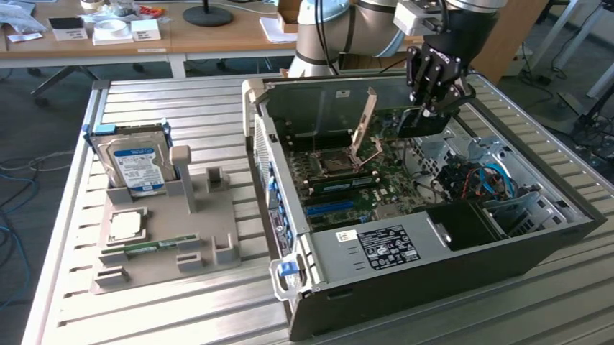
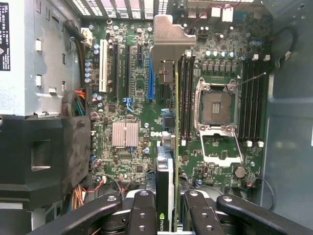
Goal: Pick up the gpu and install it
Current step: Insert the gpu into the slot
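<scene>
Gripper (image 2: 168, 198): partly closed, clamps gpu (image 2: 165, 166) on both faces.
Gpu pos: held edge-on above motherboard (image 2: 112, 166), inside open case (image 1: 384, 248), not seated.
Risk: card misaligned w/ slot, so it could hit nearby parts or jam.

- You work over a slatted metal table (image 1: 172, 316), its pale ribs running across the exterior view.
- Behind it you see a long wooden desk (image 1: 221, 39) carrying a black round base (image 1: 208, 14) and small white boxes (image 1: 144, 30).
- The floor (image 1: 39, 122) around you is plain grey.
- Loose cables (image 1: 14, 187) lie on that floor at the exterior view's left.
- A wooden panel (image 1: 504, 36) stands upright at the exterior view's right, with thin metal legs (image 1: 576, 43) beyond it.
- The light is even, brightest on the slats at the exterior view's left.
</scene>
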Action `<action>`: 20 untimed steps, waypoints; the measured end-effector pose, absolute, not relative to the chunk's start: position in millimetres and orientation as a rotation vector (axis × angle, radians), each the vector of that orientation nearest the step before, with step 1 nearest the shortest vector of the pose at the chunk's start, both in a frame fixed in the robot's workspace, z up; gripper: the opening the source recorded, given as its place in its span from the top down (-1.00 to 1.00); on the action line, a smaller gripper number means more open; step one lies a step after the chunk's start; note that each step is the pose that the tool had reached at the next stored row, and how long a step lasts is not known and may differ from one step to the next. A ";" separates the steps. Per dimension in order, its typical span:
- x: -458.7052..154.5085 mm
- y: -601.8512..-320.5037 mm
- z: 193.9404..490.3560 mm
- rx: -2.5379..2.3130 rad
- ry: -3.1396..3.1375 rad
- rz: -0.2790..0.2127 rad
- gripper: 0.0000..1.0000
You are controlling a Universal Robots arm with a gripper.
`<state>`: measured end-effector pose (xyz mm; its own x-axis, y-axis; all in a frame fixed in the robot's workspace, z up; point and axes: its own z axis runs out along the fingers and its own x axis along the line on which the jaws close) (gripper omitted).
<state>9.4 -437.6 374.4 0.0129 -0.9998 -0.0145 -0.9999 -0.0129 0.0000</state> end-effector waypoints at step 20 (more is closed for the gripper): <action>9.4 -437.7 370.8 -2.229 2.200 0.016 0.47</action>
<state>9.4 -437.7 370.8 0.0129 -0.9998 -0.0145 -0.9999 -0.0129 0.0000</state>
